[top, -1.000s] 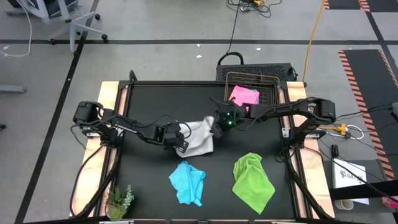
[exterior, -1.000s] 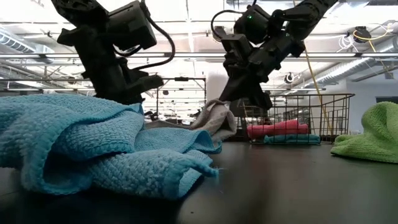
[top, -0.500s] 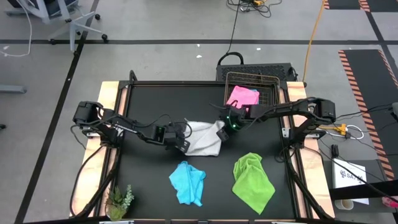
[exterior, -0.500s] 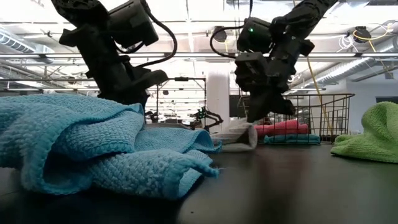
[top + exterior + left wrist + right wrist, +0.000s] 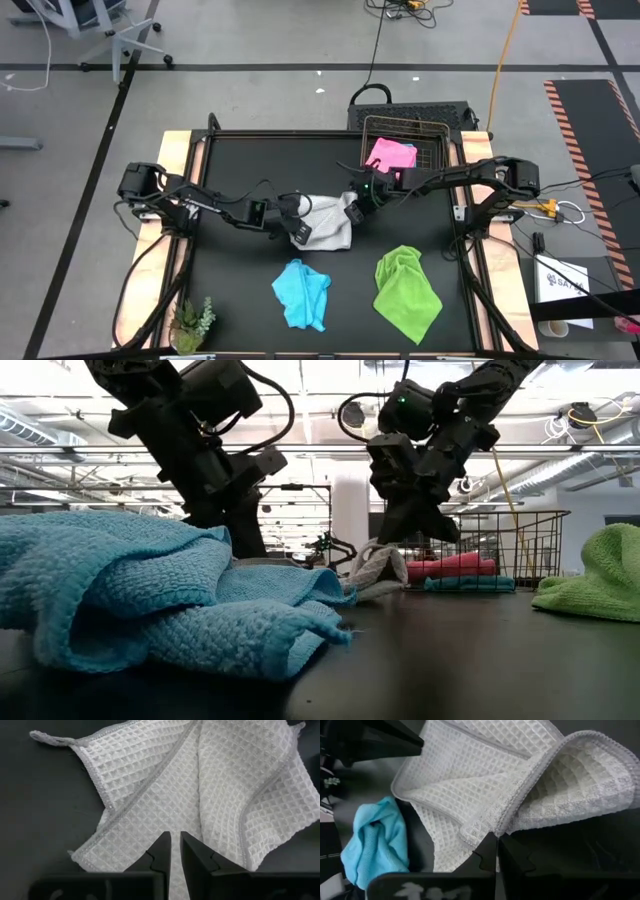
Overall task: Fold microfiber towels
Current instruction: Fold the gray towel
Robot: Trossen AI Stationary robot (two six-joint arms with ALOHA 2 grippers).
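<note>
A white-grey waffle towel (image 5: 328, 222) lies crumpled at the middle of the black table, its underside on the tabletop. My left gripper (image 5: 297, 224) is slightly open over its left part, and my right gripper (image 5: 352, 209) is shut on its right part. The left wrist view shows the towel (image 5: 210, 785) spread in overlapping flaps. The right wrist view shows the towel (image 5: 485, 780) with one flap curled over. A light blue towel (image 5: 300, 293) and a lime green towel (image 5: 405, 292) lie bunched near the front edge. A pink towel (image 5: 392, 153) lies in the basket. My left gripper holds its two fingers slightly parted over a spot inside the cloth (image 5: 175, 839), near a grey hem. The fingers slant down from the table's left. The cloth below them lies on the table. My right gripper pinches the towel's grey hemmed edge (image 5: 496, 831) between its shut fingers, where one flap curls over. The fingers slant down from the table's right. The held part (image 5: 385, 565) stands a little above the table, and the remainder lies on it, slack.
A wire basket (image 5: 425, 128) stands at the back right and holds the pink towel and a light blue towel (image 5: 470, 584). A small green plant (image 5: 190, 322) sits at the front left corner. Bare black tabletop lies between the towels.
Both grippers have tipped, the right one while keeping its hold. The towel's right part, held up in a peak a second ago, has come down close to the table, and the towel has spread wider toward the table's right.
</note>
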